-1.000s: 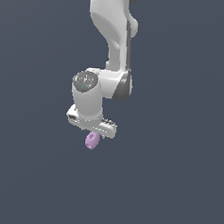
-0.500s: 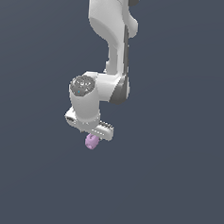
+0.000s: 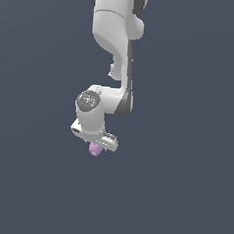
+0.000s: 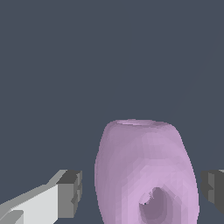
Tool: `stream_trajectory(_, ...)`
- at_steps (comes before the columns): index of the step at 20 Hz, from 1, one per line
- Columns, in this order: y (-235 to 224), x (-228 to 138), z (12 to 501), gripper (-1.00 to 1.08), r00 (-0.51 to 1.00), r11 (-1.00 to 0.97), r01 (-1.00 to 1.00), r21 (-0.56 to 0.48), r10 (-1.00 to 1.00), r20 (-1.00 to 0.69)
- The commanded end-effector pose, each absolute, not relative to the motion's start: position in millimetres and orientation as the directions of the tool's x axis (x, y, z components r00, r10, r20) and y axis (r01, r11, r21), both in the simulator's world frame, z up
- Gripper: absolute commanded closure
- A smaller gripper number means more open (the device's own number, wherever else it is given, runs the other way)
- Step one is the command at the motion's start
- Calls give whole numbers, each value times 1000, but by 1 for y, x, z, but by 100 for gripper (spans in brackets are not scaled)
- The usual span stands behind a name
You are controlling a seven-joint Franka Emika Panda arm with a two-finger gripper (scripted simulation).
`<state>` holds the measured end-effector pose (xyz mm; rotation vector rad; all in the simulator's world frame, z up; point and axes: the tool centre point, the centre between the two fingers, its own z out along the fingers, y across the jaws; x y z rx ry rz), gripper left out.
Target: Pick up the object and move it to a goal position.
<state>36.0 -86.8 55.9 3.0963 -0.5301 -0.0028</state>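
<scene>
The object (image 3: 94,150) is a small pale-purple rounded lump directly beneath the white arm's hand in the exterior view. In the wrist view the object (image 4: 144,170) fills the space between the fingers, its dimple facing the camera. My gripper (image 3: 97,145) straddles it and is open. One grey-padded finger (image 4: 70,192) stands a small gap from the lump on one side. The other finger (image 4: 213,186) sits very close to the opposite side. I cannot tell whether that pad touches it.
A uniform dark grey-blue background surrounds the arm in both views, with no visible surface edge, container or other object. The arm's upper links (image 3: 115,34) rise to the top of the exterior view.
The wrist and hand have come down toward the object, which has stayed where it was. The fingers now reach around it.
</scene>
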Motion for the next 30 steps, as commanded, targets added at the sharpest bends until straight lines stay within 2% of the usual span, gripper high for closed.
stream_trajectory(1,-87,37,51,-92,943,-943,-333,0,-333,0)
stream_trajectory(3,-87,38,51,-92,943,-943,-333,0,-333,0)
stream_trajectory(4,-87,38,51,108,943,-943,-333,0,-333,0)
stream_trajectory(19,-83,38,60,108,943,-943,-333,0,-333,0)
stream_trajectory(30,-47,40,133,108,943,-943,-333,0,-333,0)
